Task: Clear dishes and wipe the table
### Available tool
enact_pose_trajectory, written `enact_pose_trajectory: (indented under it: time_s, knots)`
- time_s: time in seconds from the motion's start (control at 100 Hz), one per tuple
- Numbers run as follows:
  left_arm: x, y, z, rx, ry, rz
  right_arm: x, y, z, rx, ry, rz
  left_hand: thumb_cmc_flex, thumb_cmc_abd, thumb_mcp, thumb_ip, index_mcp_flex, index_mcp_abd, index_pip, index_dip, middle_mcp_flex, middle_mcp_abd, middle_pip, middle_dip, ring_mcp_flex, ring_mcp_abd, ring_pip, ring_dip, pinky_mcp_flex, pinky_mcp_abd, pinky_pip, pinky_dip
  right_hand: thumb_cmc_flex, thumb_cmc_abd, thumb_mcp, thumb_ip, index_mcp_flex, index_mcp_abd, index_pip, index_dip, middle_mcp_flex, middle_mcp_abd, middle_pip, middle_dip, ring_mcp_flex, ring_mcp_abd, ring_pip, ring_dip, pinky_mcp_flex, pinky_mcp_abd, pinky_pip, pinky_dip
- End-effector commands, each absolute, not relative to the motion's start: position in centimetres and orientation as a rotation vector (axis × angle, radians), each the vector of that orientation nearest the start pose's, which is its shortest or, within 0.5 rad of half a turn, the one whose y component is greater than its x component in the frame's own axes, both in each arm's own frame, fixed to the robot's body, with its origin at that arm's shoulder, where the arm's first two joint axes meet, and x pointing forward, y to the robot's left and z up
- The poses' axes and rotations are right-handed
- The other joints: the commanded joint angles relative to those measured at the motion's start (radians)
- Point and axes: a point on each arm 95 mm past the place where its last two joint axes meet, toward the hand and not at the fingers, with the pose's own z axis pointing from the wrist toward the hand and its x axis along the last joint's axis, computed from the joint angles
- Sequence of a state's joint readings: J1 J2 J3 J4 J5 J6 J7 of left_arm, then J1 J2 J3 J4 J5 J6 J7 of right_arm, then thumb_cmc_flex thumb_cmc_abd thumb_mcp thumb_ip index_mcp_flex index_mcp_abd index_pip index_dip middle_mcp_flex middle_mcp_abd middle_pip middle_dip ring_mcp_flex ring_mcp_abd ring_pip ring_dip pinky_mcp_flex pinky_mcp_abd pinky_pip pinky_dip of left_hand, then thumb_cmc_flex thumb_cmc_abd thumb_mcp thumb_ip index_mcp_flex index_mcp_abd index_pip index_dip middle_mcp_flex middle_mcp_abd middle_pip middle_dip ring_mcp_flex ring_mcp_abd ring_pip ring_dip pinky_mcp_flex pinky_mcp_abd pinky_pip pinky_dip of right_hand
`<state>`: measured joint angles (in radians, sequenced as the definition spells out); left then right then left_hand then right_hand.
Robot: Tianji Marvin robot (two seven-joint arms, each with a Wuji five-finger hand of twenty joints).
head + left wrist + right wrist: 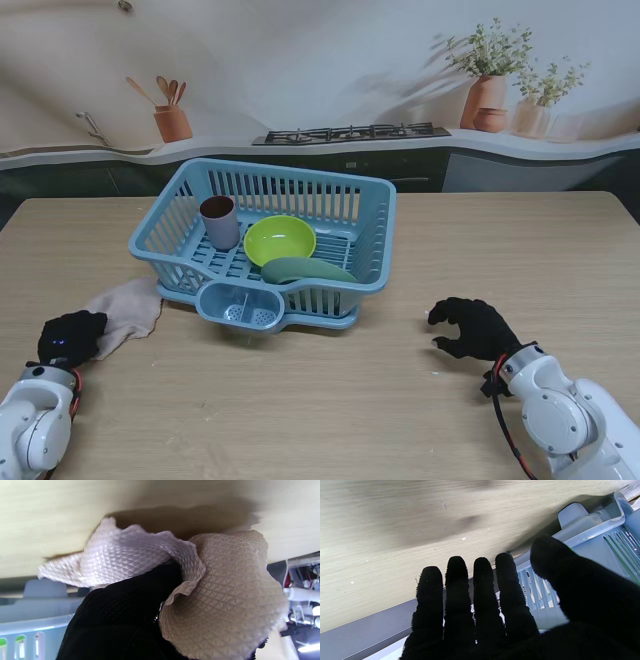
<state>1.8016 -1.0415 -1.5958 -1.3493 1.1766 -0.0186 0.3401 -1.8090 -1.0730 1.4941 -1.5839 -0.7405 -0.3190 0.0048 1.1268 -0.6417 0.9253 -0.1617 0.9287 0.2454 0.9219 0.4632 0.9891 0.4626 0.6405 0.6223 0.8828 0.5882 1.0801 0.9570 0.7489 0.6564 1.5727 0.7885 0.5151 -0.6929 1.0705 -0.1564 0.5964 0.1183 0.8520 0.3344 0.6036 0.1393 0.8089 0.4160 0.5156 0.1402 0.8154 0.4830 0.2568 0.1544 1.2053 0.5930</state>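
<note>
A light blue dish rack (170, 215) stands mid-table, holding a brown cup (219, 220), a lime green bowl (279, 239) and a green plate (306, 270) leaning at its near side. A beige cloth (128, 308) lies on the table to the rack's left. My left hand (70, 337) is shut on the cloth's near end; the left wrist view shows the waffle-weave cloth (220, 590) bunched over my black fingers (130, 610). My right hand (475, 328) hovers over the table to the rack's right, open, fingers (460, 592) spread and holding nothing.
The rack (595, 545) has a small cutlery cup (240, 305) on its near side. Behind the table runs a counter with a stove (350, 132), a utensil pot (172, 122) and potted plants (487, 90).
</note>
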Motion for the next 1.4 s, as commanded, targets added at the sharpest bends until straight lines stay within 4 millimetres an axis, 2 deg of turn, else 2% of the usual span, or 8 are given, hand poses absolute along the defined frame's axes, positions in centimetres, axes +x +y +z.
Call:
enact_pose_trajectory:
  time_s: [0.0,0.3,0.48,0.65,1.15,1.26,1.39]
  knots:
    - [31.2,20.3,-40.4,-1.218,1.302,-0.972,34.2,-8.6,-36.3,1.489,1.453,1.644,0.016,-0.004,0.0,0.004,0.009,0.011,0.007,-0.006,-0.001,0.014,0.014,0.007,-0.005,0.079,0.026,0.012,0.008,0.014,0.026,0.027,0.008,0.008,0.025,0.023,0.01,0.001,-0.004,-0.005,0.013,0.004,-0.003,-0.013,0.003,0.008,-0.011,-0.005,-0.013,0.009,0.003,-0.004]
    - [26.2,21.0,-40.7,-1.212,1.254,-0.948,34.1,-8.6,-36.2,1.486,1.453,1.652,0.019,-0.007,0.001,0.002,0.011,0.014,0.004,-0.005,0.0,0.018,0.011,0.006,-0.008,0.083,0.024,0.014,0.002,0.021,0.024,0.03,0.01,0.006,0.025,0.024,0.01,-0.001,-0.005,-0.005,0.014,0.005,-0.003,-0.013,0.002,0.01,-0.01,-0.005,-0.012,0.013,0.004,-0.003]
    - [25.6,21.2,-41.1,-1.189,1.229,-0.955,34.1,-8.6,-36.2,1.485,1.453,1.656,0.019,-0.006,0.001,0.001,0.011,0.016,0.002,-0.003,-0.001,0.018,0.011,0.007,-0.009,0.085,0.024,0.015,0.003,0.019,0.025,0.032,0.011,0.004,0.026,0.024,0.01,-0.001,-0.005,-0.005,0.014,0.004,-0.003,-0.013,0.004,0.01,-0.01,-0.005,-0.012,0.012,0.004,-0.004]
    - [27.5,21.2,-41.2,-1.174,1.224,-0.97,34.2,-8.7,-36.1,1.48,1.454,1.657,0.018,-0.006,0.001,0.002,0.01,0.015,0.0,-0.002,0.0,0.017,0.012,0.008,-0.006,0.086,0.025,0.015,0.005,0.02,0.026,0.032,0.011,0.004,0.026,0.024,0.01,0.0,-0.004,-0.005,0.014,0.005,-0.003,-0.013,0.004,0.009,-0.011,-0.005,-0.012,0.013,0.004,-0.004]
    - [36.5,21.2,-38.8,-1.123,1.244,-1.09,34.2,-8.7,-36.2,1.475,1.448,1.645,0.014,0.007,-0.002,0.003,-0.005,0.019,0.003,-0.002,-0.014,0.019,0.018,0.015,-0.014,0.075,0.028,0.016,0.006,0.009,0.025,0.031,0.009,0.004,0.025,0.023,0.01,0.0,-0.005,-0.005,0.014,0.003,-0.004,-0.013,0.004,0.009,-0.01,-0.005,-0.012,0.012,0.004,-0.004]
    - [37.4,21.0,-38.6,-1.125,1.258,-1.096,34.3,-8.6,-36.2,1.481,1.446,1.642,0.015,0.007,-0.003,0.003,-0.008,0.019,0.006,-0.003,-0.016,0.02,0.021,0.016,-0.014,0.075,0.031,0.017,0.004,0.006,0.026,0.031,0.01,0.004,0.025,0.023,0.01,-0.001,-0.005,-0.005,0.014,0.004,-0.004,-0.013,0.004,0.009,-0.011,-0.005,-0.012,0.013,0.004,-0.004]
    - [37.2,20.6,-38.6,-1.149,1.286,-1.076,34.3,-8.6,-36.2,1.484,1.443,1.642,0.016,0.008,-0.003,0.003,-0.008,0.019,0.008,-0.005,-0.018,0.02,0.022,0.015,-0.016,0.078,0.032,0.017,0.002,0.005,0.029,0.032,0.011,0.004,0.025,0.023,0.01,0.0,-0.006,-0.005,0.015,0.006,-0.004,-0.013,0.003,0.009,-0.012,-0.005,-0.013,0.012,0.004,-0.004]
